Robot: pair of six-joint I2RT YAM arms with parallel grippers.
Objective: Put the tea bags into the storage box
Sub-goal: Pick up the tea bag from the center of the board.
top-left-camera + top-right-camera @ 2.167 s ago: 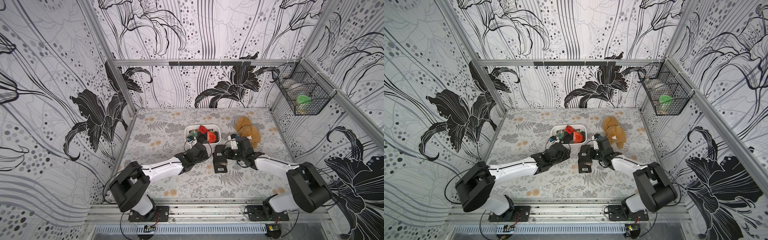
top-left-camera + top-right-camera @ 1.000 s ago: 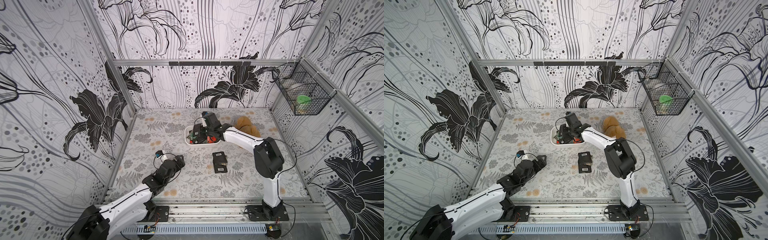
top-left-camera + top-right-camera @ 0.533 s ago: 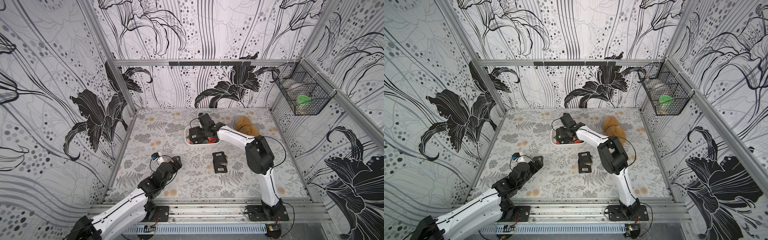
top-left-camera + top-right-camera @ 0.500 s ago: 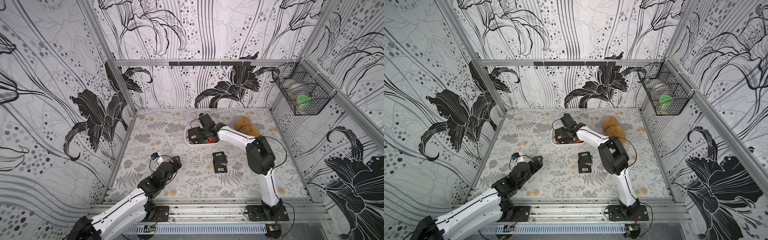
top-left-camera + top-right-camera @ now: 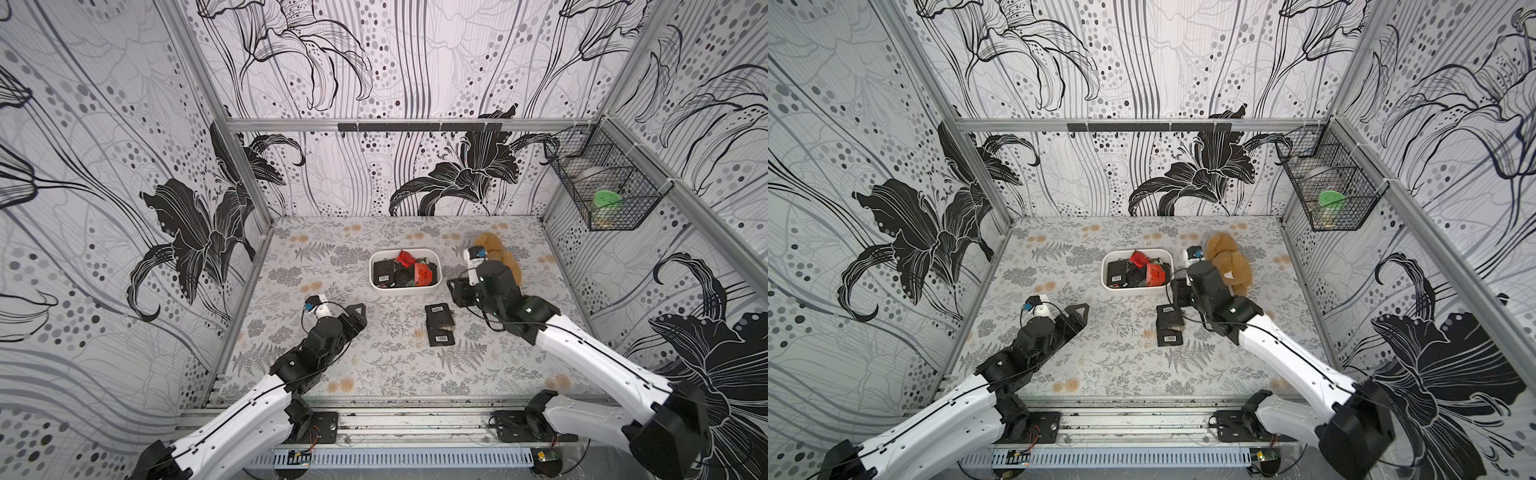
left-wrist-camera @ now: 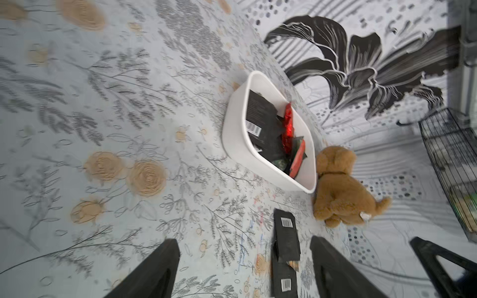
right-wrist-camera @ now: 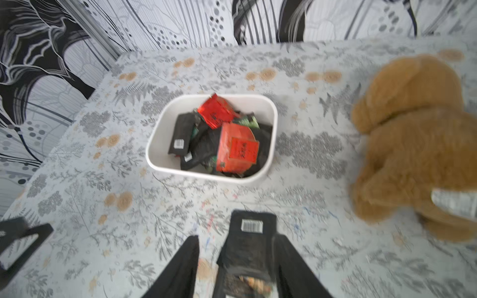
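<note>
On the floral table [image 5: 374, 365], both top views: storage box [image 5: 405, 289] sits mid-table toward the back wall, white and lidless. Tea bags [image 5: 399, 272] are heaped inside, mostly black, a couple red. Two loose sachets [image 5: 440, 337] lie flat on the table just in front of the box, end to end and touching, barcodes up. Right gripper [image 5: 1179, 296] hangs between the box's front right corner and the sachet nearer the box, jaws parted, nothing carried. Plush toy [image 5: 505, 257] lies right of the box, behind that wrist. Left gripper [image 5: 358, 316] is well above bare table, left of the sachets and apart from them, jaws spread, empty. Wire basket [image 5: 602, 195] hangs on the right wall.

Left wrist view: fingers [image 6: 154, 273] are spread wide with only patterned table between them. Loose sachets [image 6: 286, 237] lie close by one finger. Storage box [image 6: 240, 144] is farther off with tea bags [image 6: 263, 123] in it, the plush toy [image 6: 340, 185] near its end.

Right wrist view, blurred: fingers [image 7: 180, 271] stand apart on either side of the nearer loose sachet [image 7: 251, 245], which lies on the table with a gap showing on one side; not clamped. Storage box [image 7: 206, 176] is beyond, red and black tea bags [image 7: 232, 144] inside.
</note>
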